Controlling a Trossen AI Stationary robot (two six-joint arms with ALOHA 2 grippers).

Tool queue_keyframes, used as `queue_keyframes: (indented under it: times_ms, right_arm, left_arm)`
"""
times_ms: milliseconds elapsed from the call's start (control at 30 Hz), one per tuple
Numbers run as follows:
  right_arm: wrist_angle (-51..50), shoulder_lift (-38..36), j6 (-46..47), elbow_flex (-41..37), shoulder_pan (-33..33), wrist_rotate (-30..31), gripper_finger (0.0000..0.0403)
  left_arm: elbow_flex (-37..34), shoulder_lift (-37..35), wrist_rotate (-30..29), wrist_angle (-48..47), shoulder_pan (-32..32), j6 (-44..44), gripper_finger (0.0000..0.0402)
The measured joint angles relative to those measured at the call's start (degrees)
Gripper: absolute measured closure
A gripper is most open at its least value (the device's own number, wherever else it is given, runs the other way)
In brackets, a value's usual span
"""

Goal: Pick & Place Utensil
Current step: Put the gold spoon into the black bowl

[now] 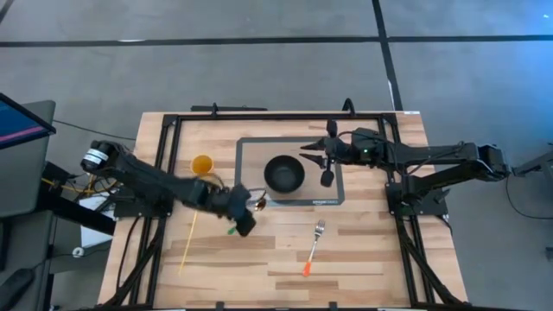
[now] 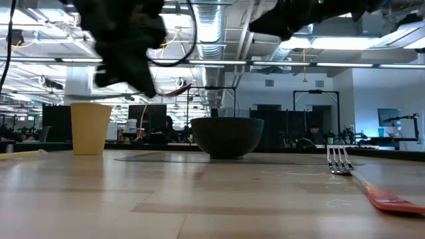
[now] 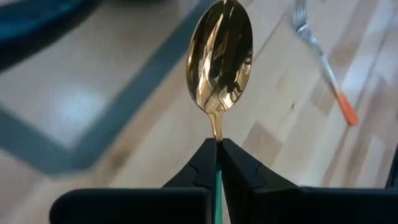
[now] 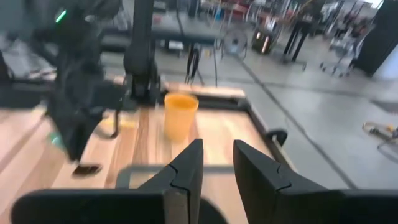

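Observation:
My left gripper [image 1: 251,207] hovers over the table just left of the grey mat's near left corner, shut on a gold spoon [image 3: 221,59] with a green handle. The spoon's bowl [image 1: 260,203] points toward the black bowl [image 1: 284,174], which rests on the mat [image 1: 249,155]. In the low view the spoon [image 2: 179,89] sits raised above the table. A fork with an orange handle [image 1: 313,249] lies flat on the wood near the front. My right gripper [image 1: 321,155] is nearly shut, raised over the mat's right side. My left gripper pinches the spoon between its two fingers on the handle just behind the neck [image 3: 217,144]. The green handle runs back between the fingers [image 3: 239,174], so they lie along it. The spoon is lifted clear of the table, bowl end sticking out ahead.
A yellow cup [image 1: 202,165] stands left of the mat. A long yellow stick [image 1: 188,242] lies on the wood near the left edge. The fork [image 2: 342,159] lies on open wood at the front right. A black frame borders the table.

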Motion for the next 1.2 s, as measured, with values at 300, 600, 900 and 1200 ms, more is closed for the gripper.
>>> queue_keyframes:
  times_ms: [300,600,900,1200]
  right_arm:
    - [-7.68,0.00,2.81,0.00,-0.31,0.10,0.0321]
    - [-7.36,3.30,1.86,0.00,1.13,0.14,0.0328]
    - [5.70,16.02,-10.49,1.50,5.30,0.26,0.0313]
    - [7.29,27.00,-24.85,7.42,10.02,4.09,0.0221]
  left_arm:
    - [5.78,-0.68,20.59,0.10,17.68,9.15,0.0392]
    - [5.90,-0.71,27.43,-0.06,25.49,9.92,0.0391]
    - [5.90,-0.71,30.63,0.01,27.02,10.67,0.0391]
    - [5.86,-0.71,30.65,0.16,26.94,10.67,0.0390]
